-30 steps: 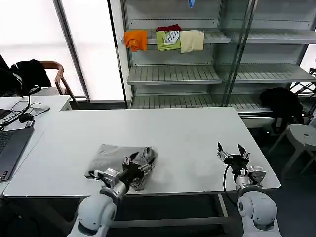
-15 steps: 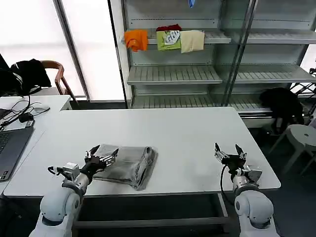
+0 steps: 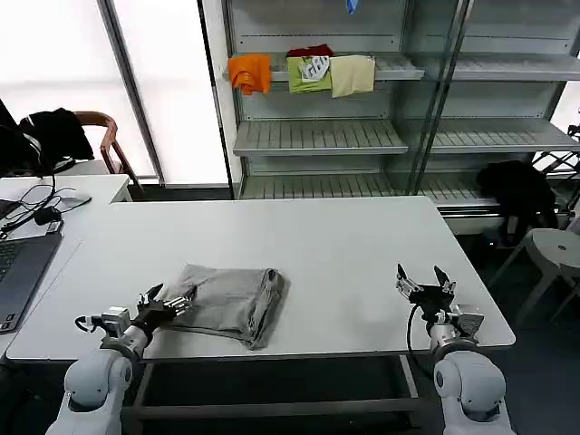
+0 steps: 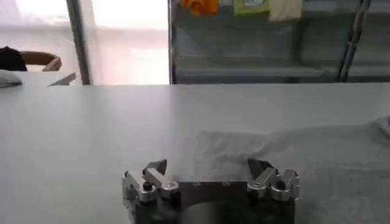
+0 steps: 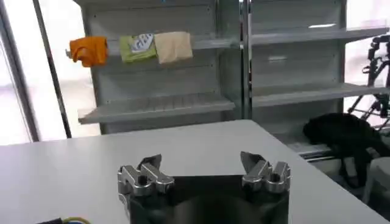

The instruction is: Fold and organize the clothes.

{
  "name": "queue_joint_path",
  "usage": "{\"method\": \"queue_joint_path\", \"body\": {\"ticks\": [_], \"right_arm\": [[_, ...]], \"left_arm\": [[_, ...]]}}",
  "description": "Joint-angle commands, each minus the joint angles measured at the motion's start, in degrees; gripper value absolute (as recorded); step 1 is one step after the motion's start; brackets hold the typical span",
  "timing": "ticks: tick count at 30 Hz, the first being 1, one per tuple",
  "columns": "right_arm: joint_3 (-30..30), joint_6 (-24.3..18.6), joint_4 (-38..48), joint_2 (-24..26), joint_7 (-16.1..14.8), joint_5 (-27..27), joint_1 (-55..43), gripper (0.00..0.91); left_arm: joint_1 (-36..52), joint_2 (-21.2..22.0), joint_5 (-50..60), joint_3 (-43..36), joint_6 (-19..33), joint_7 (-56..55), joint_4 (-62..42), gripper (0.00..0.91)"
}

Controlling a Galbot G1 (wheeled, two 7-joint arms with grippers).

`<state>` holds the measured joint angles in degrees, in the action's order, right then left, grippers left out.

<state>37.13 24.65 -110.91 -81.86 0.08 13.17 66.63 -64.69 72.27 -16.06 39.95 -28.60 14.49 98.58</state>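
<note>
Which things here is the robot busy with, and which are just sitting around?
For the job:
- folded grey shirt
- left end effector, open at the shirt's edge
- right end effector, open, waiting over the table

Just lying about:
- orange, green and cream clothes on the shelf
- laptop
- white stool

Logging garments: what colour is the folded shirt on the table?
Light grey shirt, best in the head view.

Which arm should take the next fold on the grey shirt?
Probably left. The left gripper is open at the folded grey shirt's near-left edge. The right gripper, also open, sits well off to the shirt's right over bare table.
</note>
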Motion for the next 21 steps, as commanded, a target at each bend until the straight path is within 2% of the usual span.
{"method": "queue_joint_path", "body": {"ticks": [1,3,4,5,6,8,9,15,21], "right_arm": [[0.0,-0.1,0.0,0.0,0.0,0.0,-0.1,0.907],[-0.1,-0.1,0.0,0.0,0.0,0.0,-0.2,0.907],[-0.1,-0.1,0.0,0.0,0.0,0.0,-0.2,0.907],[-0.1,-0.1,0.0,-0.1,0.0,0.0,-0.2,0.907],[-0.1,-0.1,-0.1,-0.1,0.0,0.0,-0.3,0.907],[-0.1,-0.1,-0.1,-0.1,0.0,0.0,-0.3,0.907],[-0.1,-0.1,-0.2,0.0,0.1,0.0,-0.3,0.907],[0.1,-0.1,-0.3,0.2,0.0,0.1,-0.1,0.907],[0.2,-0.2,-0.3,0.5,0.1,0.1,0.1,0.907]], "left_arm": [[-0.3,-0.4,-5.9,1.4,-2.2,0.3,-2.5,0.605],[-0.6,-0.1,-6.2,1.3,-2.3,0.6,-2.0,0.393],[-0.7,0.1,-6.2,1.2,-2.5,0.7,-1.6,0.343],[-0.9,0.3,-6.1,1.0,-2.7,0.8,-1.4,0.252],[-1.0,0.4,-6.1,0.8,-2.9,1.0,-1.0,0.222],[-1.1,0.9,-6.0,0.5,-3.2,1.1,-0.4,0.081],[-1.2,1.2,-5.9,0.3,-3.5,1.3,0.0,0.04],[-1.3,2.0,-4.3,-0.4,-3.8,2.1,1.4,0.01],[-1.5,2.6,-3.5,-0.5,-1.1,1.8,3.7,0.01]]}}
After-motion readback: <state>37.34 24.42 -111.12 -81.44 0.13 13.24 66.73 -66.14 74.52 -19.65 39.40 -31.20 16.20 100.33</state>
